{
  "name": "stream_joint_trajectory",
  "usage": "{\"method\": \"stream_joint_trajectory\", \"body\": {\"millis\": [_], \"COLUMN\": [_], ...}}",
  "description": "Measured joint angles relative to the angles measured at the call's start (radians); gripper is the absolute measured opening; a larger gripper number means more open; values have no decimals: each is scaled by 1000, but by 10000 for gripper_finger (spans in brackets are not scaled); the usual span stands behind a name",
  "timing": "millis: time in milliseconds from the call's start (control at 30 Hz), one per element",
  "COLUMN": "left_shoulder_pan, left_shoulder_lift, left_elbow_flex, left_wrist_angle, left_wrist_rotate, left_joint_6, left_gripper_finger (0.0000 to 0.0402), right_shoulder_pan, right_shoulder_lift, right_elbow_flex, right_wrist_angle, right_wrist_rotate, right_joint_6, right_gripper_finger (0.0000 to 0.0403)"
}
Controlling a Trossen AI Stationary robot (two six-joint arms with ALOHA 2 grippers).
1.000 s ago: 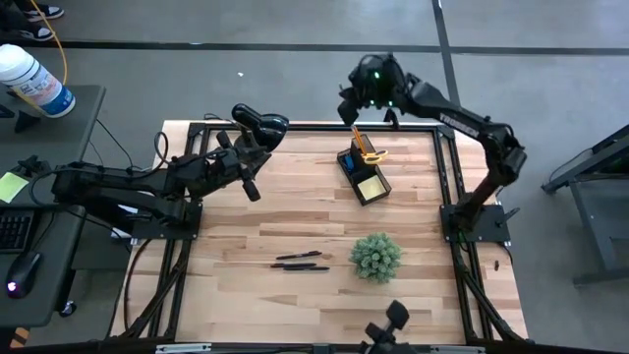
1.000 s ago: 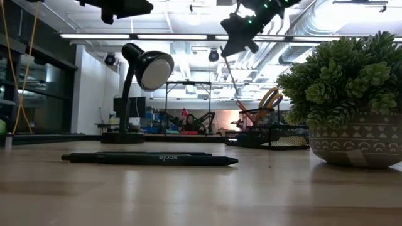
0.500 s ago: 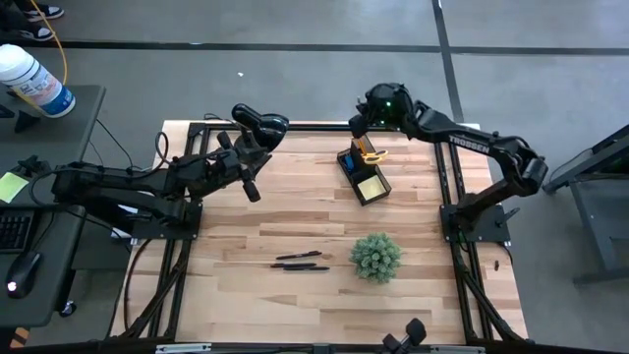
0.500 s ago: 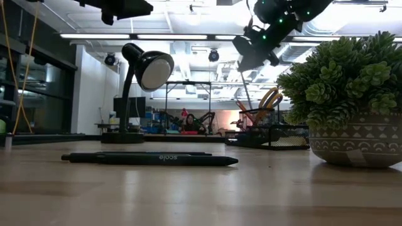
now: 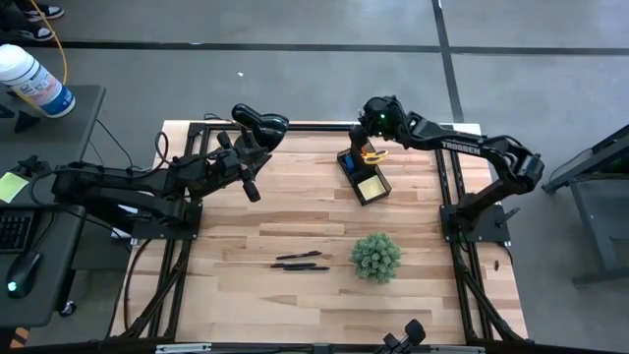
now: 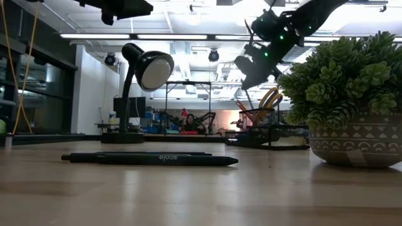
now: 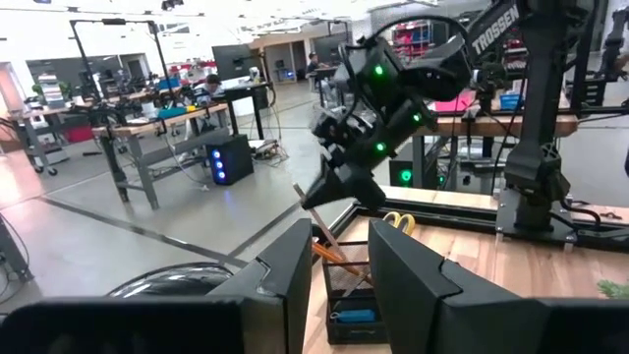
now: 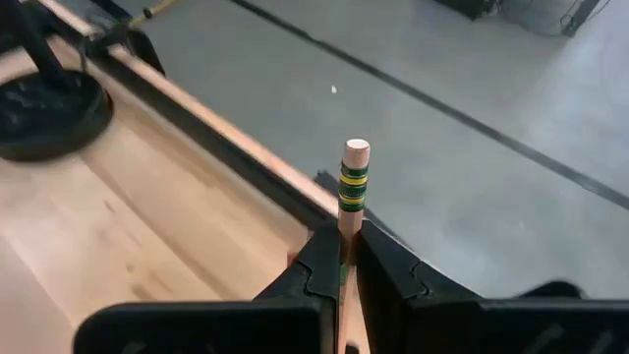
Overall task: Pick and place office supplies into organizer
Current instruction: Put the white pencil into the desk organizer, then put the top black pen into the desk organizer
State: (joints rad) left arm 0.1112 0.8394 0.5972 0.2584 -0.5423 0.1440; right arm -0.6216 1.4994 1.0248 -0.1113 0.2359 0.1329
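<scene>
My right gripper (image 5: 364,128) hangs over the table's far side, above the black organizer (image 5: 362,175), and is shut on a plain wood-coloured pencil (image 6: 249,99). The pencil's lower end reaches down to the organizer's tall compartment (image 7: 339,258), where other pencils and yellow-handled scissors (image 5: 371,154) stand. A yellow sticky-note pad (image 5: 371,185) lies in the lower tray. Three black pens (image 5: 300,262) lie on the wood near the table's middle. My left gripper (image 7: 339,285) waits at the far left, level and open, with nothing in it. My right gripper pinches the pencil between its two fingers a little below the eraser end (image 8: 346,224). The eraser and green-yellow band (image 8: 354,172) stick out past the fingers. The fingers slant down from the far right and lie across the pencil. It hangs slanted, lifted clear of the table.
A black domed desk lamp (image 5: 257,123) stands at the far edge beside my left gripper. A round green plant in a patterned pot (image 5: 375,256) stands near the middle right, just right of the pens. Bare wood lies between the pens and the organizer.
My right gripper has come down toward the organizer with the pencil and tipped and rolled a little on the way. The pencil's lower end now stands at the tall compartment, where before it hung higher.
</scene>
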Motion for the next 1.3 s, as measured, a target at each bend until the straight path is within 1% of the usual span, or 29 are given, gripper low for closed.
{"method": "stream_joint_trajectory", "body": {"millis": [167, 233, 500, 600, 700, 767, 900, 967, 1100, 1233, 1300], "left_shoulder_pan": [0, 0, 0, 0, 0, 0, 0, 0, 0, -1, -1], "left_shoulder_lift": [0, 0, 0, 0, 0, -1, -1, -1, -1, -1, -1], "left_elbow_flex": [0, 0, 0, 0, 0, 0, 0, 0, 0, 0, 0], "left_wrist_angle": [0, 0, 0, 0, -1, -16, -70, -78, -76, -77, -81], "left_wrist_rotate": [0, 0, 0, 0, 3, 8, 11, 21, 117, 229, 250], "left_joint_6": [-1, -2, -1, -1, -2, -1, -14, -41, -47, -54, -76], "left_gripper_finger": [92, 92, 92, 92, 92, 92, 92, 92, 92, 92, 92], "right_shoulder_pan": [0, 0, -3, -6, -7, -7, -7, 0, 29, 91, 135], "right_shoulder_lift": [0, 0, 0, 1, 1, 1, 1, 1, 1, 0, 1], "right_elbow_flex": [-49, -60, -49, -33, 3, 39, 108, 137, 175, 181, 180], "right_wrist_angle": [-4, -4, 23, 21, 21, 23, 28, 29, 29, 23, 4], "right_wrist_rotate": [-22, -31, -43, -44, -46, -97, -325, -414, -490, -569, -587], "right_joint_6": [38, 69, 84, 61, 33, 24, 19, 16, 17, -32, -60], "right_gripper_finger": [14, 22, 115, 140, 157, 163, 165, 163, 157, 152, 151]}}
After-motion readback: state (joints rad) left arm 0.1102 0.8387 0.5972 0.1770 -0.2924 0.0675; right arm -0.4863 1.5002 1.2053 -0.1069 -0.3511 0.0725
